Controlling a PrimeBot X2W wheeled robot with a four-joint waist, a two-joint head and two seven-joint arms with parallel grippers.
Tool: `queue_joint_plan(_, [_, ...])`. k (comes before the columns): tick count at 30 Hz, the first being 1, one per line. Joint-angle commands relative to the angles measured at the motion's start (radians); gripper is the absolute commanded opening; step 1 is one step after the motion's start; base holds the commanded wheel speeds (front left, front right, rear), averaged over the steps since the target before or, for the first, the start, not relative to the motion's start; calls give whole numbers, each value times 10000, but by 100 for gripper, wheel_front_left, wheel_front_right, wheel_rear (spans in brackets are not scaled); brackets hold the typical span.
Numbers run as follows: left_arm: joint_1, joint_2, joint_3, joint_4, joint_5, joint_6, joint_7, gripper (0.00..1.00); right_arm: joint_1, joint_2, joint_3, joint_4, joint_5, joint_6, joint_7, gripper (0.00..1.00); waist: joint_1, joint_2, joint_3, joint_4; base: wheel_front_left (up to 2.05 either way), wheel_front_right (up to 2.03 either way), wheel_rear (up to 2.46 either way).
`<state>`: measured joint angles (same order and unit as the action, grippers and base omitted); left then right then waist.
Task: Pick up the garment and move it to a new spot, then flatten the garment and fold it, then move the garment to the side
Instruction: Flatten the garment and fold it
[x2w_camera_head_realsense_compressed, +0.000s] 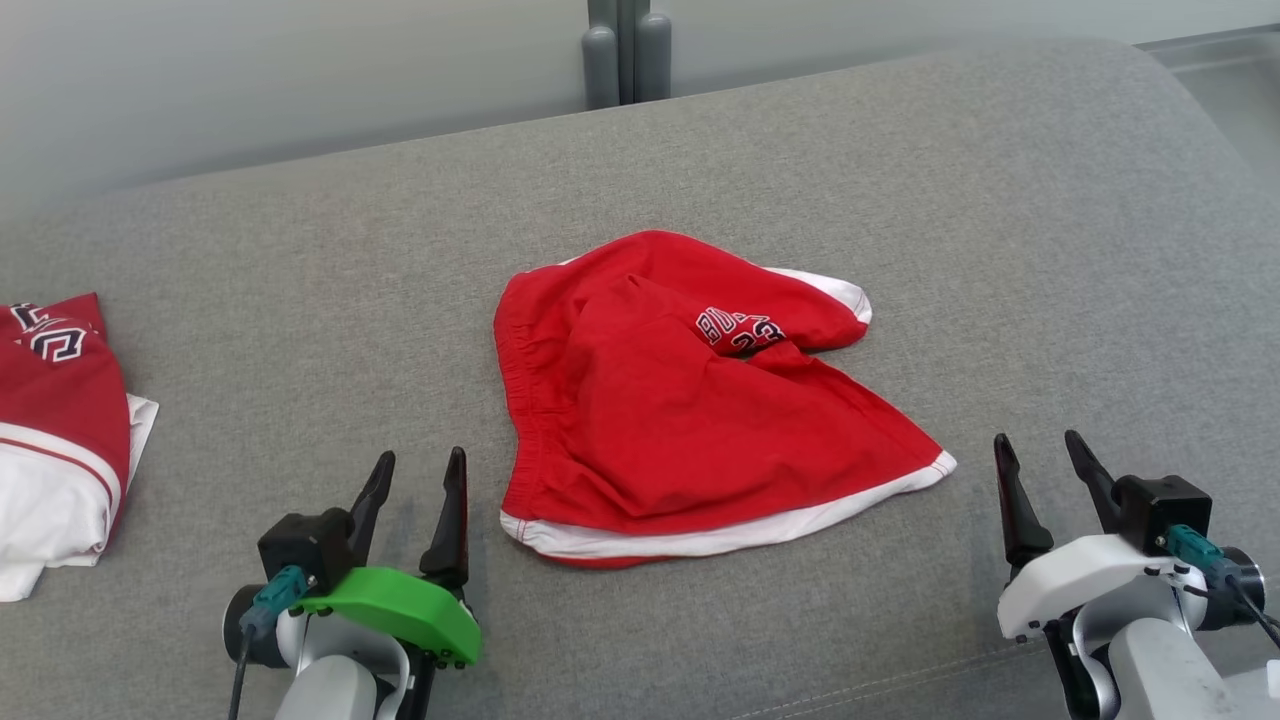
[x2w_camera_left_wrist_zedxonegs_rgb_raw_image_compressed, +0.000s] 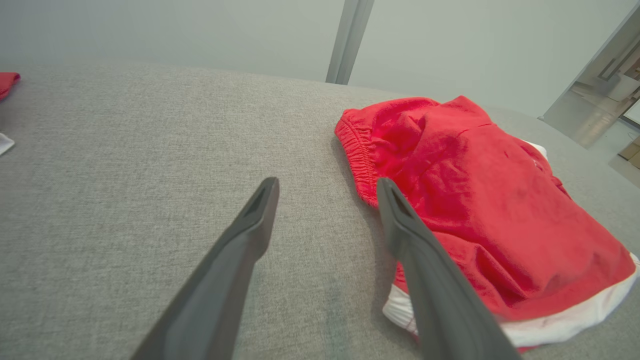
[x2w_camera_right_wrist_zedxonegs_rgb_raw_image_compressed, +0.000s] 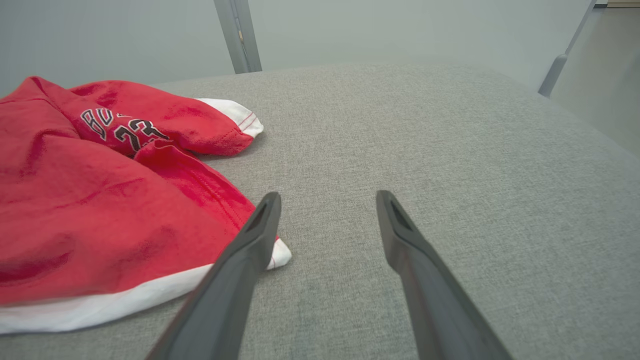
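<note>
Two garments lie on the grey cushion (x2w_camera_head_realsense_compressed: 900, 180). The red shorts (x2w_camera_head_realsense_compressed: 690, 400), crumpled, with white hem bands and a number print, lie at its centre. A red-and-white garment (x2w_camera_head_realsense_compressed: 55, 430) lies at its left edge. Left gripper (x2w_camera_head_realsense_compressed: 421, 455) and right gripper (x2w_camera_head_realsense_compressed: 1036, 438): fingers apart, empty.

Grey woven upholstered surface (x2w_camera_head_realsense_compressed: 800, 150) under even, soft light, with a stitched seam (x2w_camera_head_realsense_compressed: 900, 676) near its front right edge. Behind its far edge stand a pale matte wall (x2w_camera_head_realsense_compressed: 250, 80) and a grey vertical metal post (x2w_camera_head_realsense_compressed: 625, 50). Beyond its right end are a pale floor (x2w_camera_head_realsense_compressed: 1235, 100) and a slanted metal-framed panel (x2w_camera_left_wrist_zedxonegs_rgb_raw_image_compressed: 590, 100).
</note>
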<state>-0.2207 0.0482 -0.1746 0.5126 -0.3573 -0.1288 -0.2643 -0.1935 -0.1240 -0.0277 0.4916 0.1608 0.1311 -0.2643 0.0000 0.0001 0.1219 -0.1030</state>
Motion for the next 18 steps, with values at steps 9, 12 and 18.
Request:
queue_joint_plan(9, [-518,47,-1340,399,-476,-22,-3,100,-994,393,1268,-73,-306,-7,-2,100,0,-1,374,556,0,0,0])
queue_joint_plan(12, [-826,50,-1908,672,-761,-22,-2,100,-1579,371,1775,382,-338,-7,-4,100,0,-1,539,734,0,0,0])
queue_joint_plan(18, [-1367,47,-2741,1066,-1252,-23,-2,100,-2335,308,2055,1441,-447,-7,-2,100,0,-1,768,891,0,0,0])
